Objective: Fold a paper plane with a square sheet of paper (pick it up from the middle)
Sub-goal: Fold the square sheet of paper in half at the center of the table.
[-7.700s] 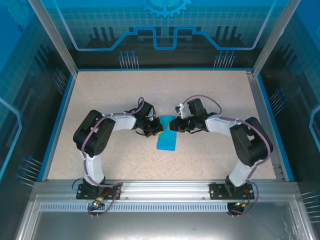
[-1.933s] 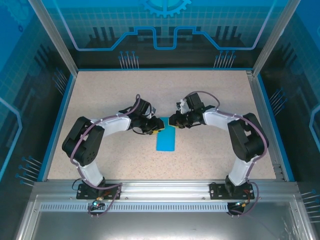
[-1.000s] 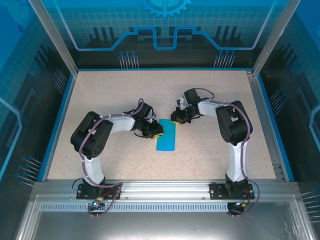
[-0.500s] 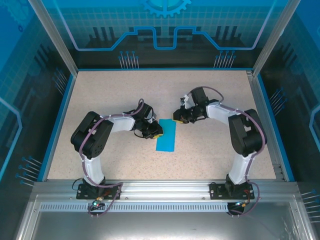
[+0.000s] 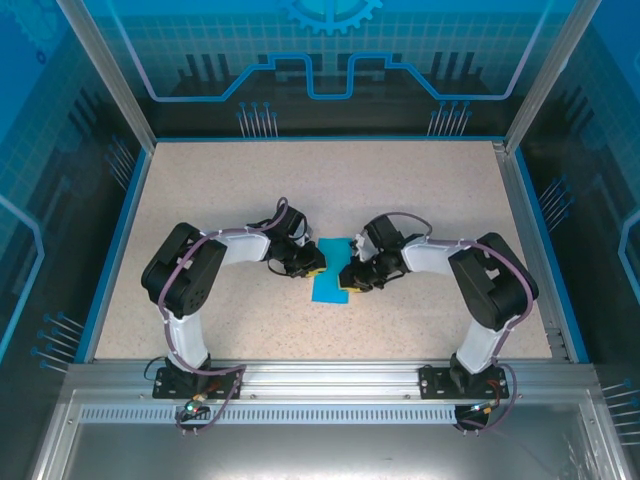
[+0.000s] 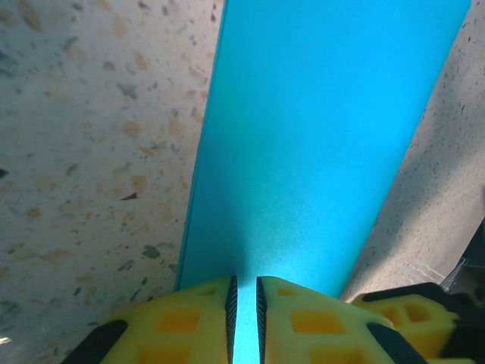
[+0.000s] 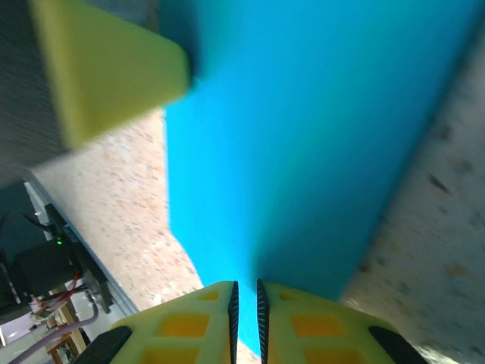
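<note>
The closed right gripper (image 5: 347, 281) had swung nearer along the folded square sheet of paper (image 5: 328, 290), facing the closed left gripper (image 5: 312, 268), likely for creasing.

White shells cover the left arm (image 5: 240, 246) and right arm (image 5: 436, 256) between bulky black joints, and purplish cables (image 5: 166, 300) loop along both. Black base plates (image 5: 195, 378) sit beneath them. The left gripper (image 6: 244, 292) and right gripper (image 7: 244, 292) carry yellow fingers (image 6: 193, 322) moulded with square recesses and black trim.
</note>
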### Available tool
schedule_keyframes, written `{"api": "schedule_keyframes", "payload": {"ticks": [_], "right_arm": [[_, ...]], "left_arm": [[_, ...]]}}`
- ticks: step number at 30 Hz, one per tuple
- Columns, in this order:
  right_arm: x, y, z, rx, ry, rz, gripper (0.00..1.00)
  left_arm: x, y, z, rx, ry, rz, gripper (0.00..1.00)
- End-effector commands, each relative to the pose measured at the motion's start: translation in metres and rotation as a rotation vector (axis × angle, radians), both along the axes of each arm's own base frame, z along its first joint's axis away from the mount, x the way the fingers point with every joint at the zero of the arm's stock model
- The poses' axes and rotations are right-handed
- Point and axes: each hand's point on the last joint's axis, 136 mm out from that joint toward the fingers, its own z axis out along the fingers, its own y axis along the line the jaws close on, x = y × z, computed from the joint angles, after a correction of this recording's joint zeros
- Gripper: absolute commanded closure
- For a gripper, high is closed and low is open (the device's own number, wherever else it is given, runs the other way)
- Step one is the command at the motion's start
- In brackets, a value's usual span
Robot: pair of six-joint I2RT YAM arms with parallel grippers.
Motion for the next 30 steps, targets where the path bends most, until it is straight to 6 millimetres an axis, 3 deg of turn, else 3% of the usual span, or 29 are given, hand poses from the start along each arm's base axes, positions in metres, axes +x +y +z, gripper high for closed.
{"api": "schedule_keyframes", "payload": {"ticks": [1, 5, 13, 16, 25, 27, 30], "right_arm": [[-0.014, -0.006, -0.011, -0.019, 0.015, -0.007, 0.82], [-0.017, -0.011, -0.022, -0.049, 0.036, -0.006, 0.82], [-0.019, 0.000, 0.021, 0.043, -0.041, 0.037, 0.82], [-0.028, 0.003, 0.018, 0.041, -0.029, 0.042, 0.82], [-0.040, -0.008, -0.019, -0.032, 0.026, 0.032, 0.83], [-0.040, -0.006, -0.010, -0.007, 0.019, 0.037, 0.83], [-0.023, 0.002, 0.022, 0.059, -0.051, 0.037, 0.83]], "left_arm": [[0.000, -0.005, 0.003, 0.005, -0.006, -0.026, 0.82], [0.001, -0.005, 0.003, 0.003, -0.002, -0.025, 0.82], [0.001, -0.005, 0.005, 0.004, -0.007, -0.028, 0.82], [0.001, -0.005, 0.005, 0.004, -0.005, -0.026, 0.82], [0.000, -0.004, 0.006, 0.005, -0.009, -0.027, 0.82], [0.000, -0.005, 0.006, 0.005, -0.010, -0.029, 0.82], [0.001, -0.005, 0.006, 0.004, -0.009, -0.029, 0.82]]}}
